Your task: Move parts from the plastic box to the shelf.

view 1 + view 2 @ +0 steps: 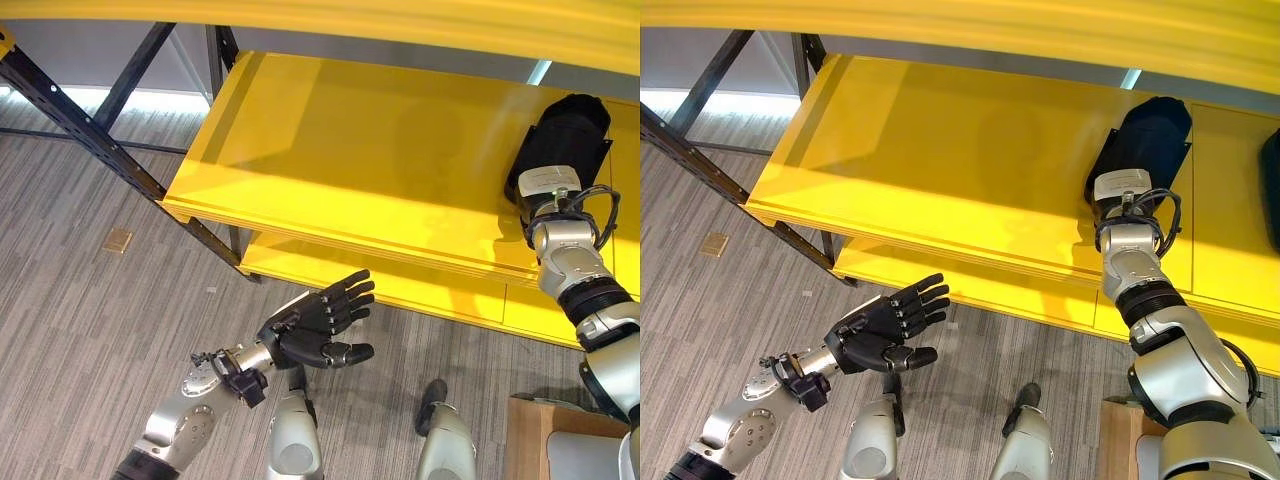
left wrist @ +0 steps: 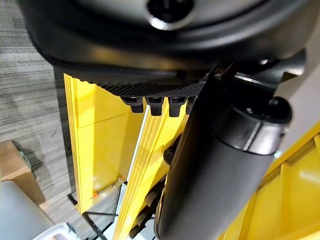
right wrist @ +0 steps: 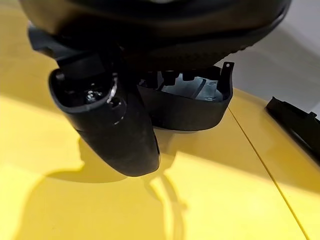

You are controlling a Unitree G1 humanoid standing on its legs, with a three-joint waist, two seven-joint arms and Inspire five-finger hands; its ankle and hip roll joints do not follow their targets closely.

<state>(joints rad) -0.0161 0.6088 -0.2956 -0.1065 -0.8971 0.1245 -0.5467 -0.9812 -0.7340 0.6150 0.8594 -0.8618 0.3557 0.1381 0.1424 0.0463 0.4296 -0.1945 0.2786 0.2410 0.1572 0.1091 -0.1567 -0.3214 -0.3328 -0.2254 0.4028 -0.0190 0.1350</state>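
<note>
On the yellow shelf (image 1: 380,150), toward its right end and back from the front edge, the right hand (image 1: 556,150) rests with a black plastic part (image 3: 185,102). The right wrist view shows that part as a hollow curved shell just past the thumb, low over the shelf board, but whether the fingers clamp it cannot be told. No writing can be read on the part or on the shelf. A second dark part (image 1: 1272,190) lies at the shelf's far right, cut off by the view's edge. A lower yellow board (image 1: 400,285) sits under the front edge, carried on a dark metal frame (image 1: 100,140). Grey wood-pattern floor (image 1: 80,330) spreads below, with a small tan tile (image 1: 118,240) on it. In front of the shelf's front edge the left hand (image 1: 322,322) hangs over the floor, fingers spread apart and empty. A brown box (image 1: 535,435) shows at the lower right, mostly cut off.
</note>
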